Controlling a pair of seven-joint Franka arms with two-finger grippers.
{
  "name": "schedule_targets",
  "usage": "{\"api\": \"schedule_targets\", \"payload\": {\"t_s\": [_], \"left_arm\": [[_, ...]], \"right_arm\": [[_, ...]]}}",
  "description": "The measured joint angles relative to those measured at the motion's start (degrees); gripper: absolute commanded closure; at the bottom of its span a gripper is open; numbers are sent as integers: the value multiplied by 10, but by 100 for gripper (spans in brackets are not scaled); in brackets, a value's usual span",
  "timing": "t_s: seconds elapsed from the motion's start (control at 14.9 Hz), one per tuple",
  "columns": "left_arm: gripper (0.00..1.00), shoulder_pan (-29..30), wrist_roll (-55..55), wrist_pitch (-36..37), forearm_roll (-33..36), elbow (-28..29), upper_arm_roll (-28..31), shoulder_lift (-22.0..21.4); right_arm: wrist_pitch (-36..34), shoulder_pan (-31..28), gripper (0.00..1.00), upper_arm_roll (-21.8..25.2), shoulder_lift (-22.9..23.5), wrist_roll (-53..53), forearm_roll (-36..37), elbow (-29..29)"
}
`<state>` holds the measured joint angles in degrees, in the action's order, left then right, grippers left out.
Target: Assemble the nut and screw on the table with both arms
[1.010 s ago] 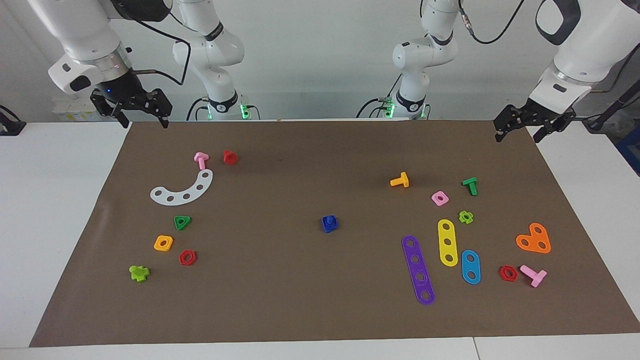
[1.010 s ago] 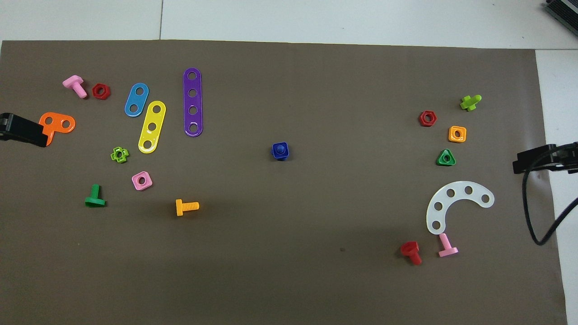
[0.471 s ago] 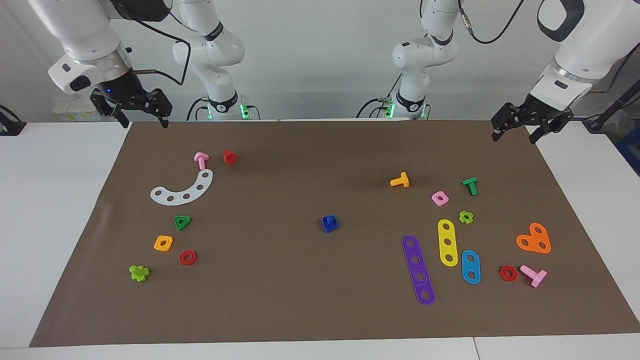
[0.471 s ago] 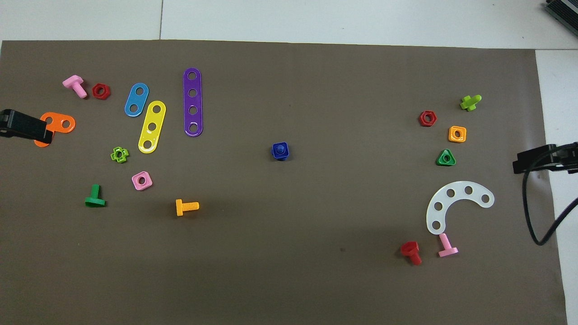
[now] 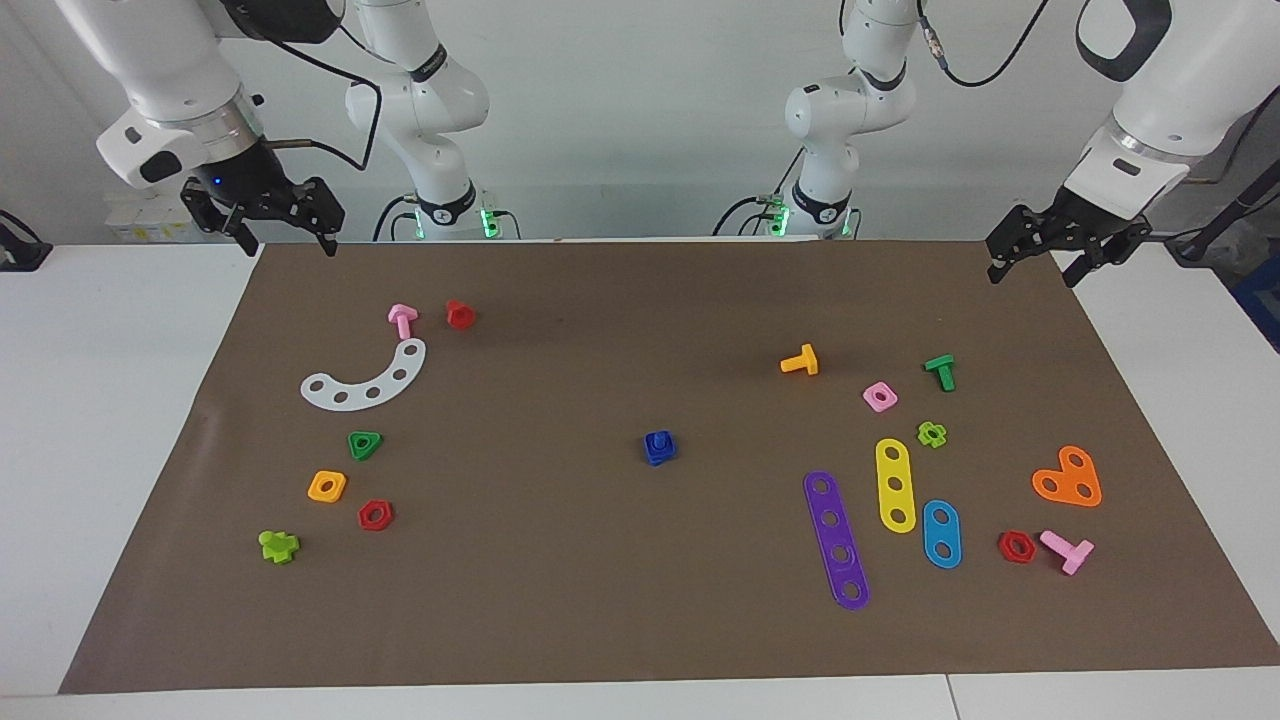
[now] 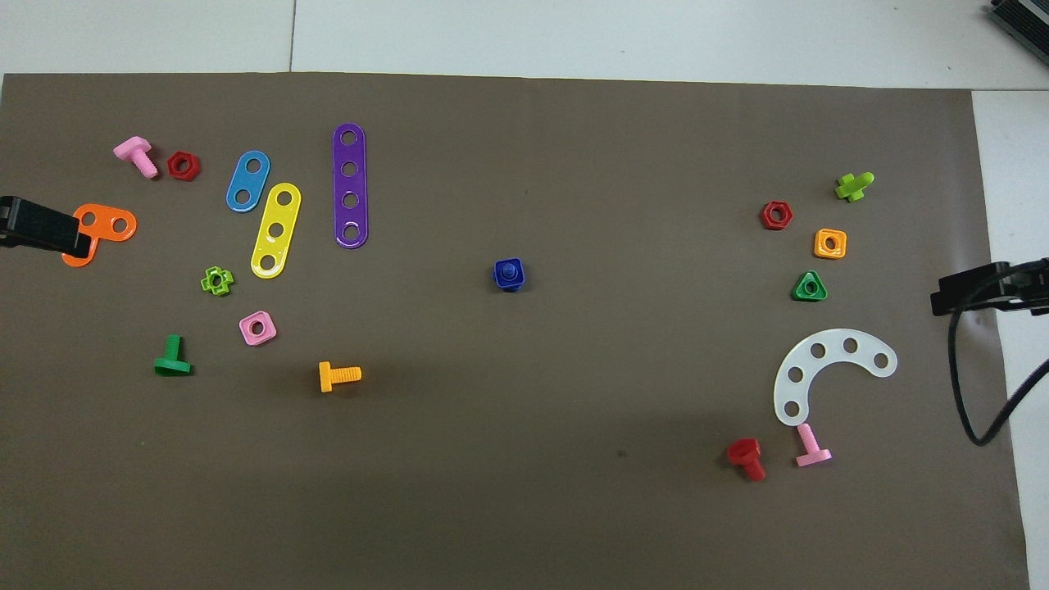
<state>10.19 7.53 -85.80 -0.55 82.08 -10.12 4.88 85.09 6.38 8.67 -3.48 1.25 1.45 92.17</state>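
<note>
The blue nut [image 5: 663,456] lies in the middle of the brown mat [image 5: 640,620] on the table, with the blue screw [image 5: 658,439] standing in its hole as one piece. The pair also shows in the overhead view, the nut [image 6: 499,281] around the screw's stub [image 6: 510,270]. My left gripper [image 5: 1035,262] hangs open and empty over the mat's corner at the left arm's end, above the orange plate in the overhead view [image 6: 49,229]. My right gripper [image 5: 287,238] hangs open and empty over the mat's corner at the right arm's end [image 6: 975,288].
Toward the left arm's end lie a purple strip [image 5: 836,539], yellow strip [image 5: 895,485], blue strip [image 5: 941,534], orange plate [image 5: 1069,478], pink nut [image 5: 880,397] and several bolts. Toward the right arm's end lie a white curved plate [image 5: 368,379], green triangular nut [image 5: 364,444] and orange-yellow nut [image 5: 327,486].
My left gripper has shifted slightly and risen a little over its corner of the mat. The right gripper and the blue nut with the screw have not moved.
</note>
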Motion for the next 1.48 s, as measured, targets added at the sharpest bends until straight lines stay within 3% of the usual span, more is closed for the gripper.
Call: {"api": "schedule_targets", "payload": {"t_s": [1.48], "left_arm": [[0,-17,-15,1,10,0,-2,-1]], "right_arm": [[0,0,0,0,0,0,0,0]]}}
